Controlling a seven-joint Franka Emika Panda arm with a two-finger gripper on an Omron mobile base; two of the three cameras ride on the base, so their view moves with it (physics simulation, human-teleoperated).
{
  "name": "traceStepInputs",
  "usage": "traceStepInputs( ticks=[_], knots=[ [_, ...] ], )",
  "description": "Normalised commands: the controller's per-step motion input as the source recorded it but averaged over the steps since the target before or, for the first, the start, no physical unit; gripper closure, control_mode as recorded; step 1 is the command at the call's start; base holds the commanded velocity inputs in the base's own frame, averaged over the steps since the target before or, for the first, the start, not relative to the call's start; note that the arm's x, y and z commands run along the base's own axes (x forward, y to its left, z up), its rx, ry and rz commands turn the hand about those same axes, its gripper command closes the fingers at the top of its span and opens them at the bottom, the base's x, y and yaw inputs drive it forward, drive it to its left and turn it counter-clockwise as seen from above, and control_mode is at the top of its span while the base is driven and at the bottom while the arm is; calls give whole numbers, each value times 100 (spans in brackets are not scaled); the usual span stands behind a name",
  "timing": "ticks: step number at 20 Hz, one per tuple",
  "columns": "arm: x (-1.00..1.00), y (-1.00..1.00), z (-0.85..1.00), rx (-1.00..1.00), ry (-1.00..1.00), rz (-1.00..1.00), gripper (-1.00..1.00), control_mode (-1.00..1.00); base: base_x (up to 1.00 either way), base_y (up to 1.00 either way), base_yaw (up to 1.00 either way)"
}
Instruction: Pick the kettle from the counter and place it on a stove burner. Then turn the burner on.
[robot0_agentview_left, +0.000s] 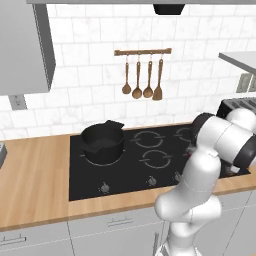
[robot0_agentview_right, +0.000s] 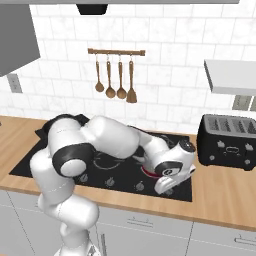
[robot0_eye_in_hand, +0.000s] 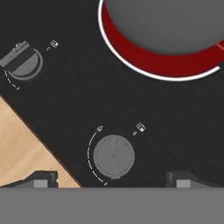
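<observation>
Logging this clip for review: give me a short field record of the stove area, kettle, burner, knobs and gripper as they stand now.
kettle: grey base sits on the burner, seen in the hand view
burner: glows red around the kettle
knob: round grey dial between the finger tips, untouched
second knob: further along the cooktop edge
gripper: open, low over the front of the cooktop
black pot: on the left burner
toaster: on the counter, right of the cooktop
</observation>
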Motion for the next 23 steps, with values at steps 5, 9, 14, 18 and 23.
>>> traceStepInputs(
  ticks=[5, 9, 14, 18, 23],
  knots=[
    [-43, 2, 29, 0, -7, 0, -100, -100, 0, 0, 0],
    [-42, 21, 41, -2, -16, 4, -100, -100, 0, 0, 0],
    [-39, 38, 39, -8, -20, 5, -100, -100, 0, 0, 0],
    [-31, 51, 34, -12, -24, 5, -100, -100, 0, 0, 0],
    [-23, 45, 34, -10, -23, 2, -100, -100, 0, 0, 0]
  ],
)
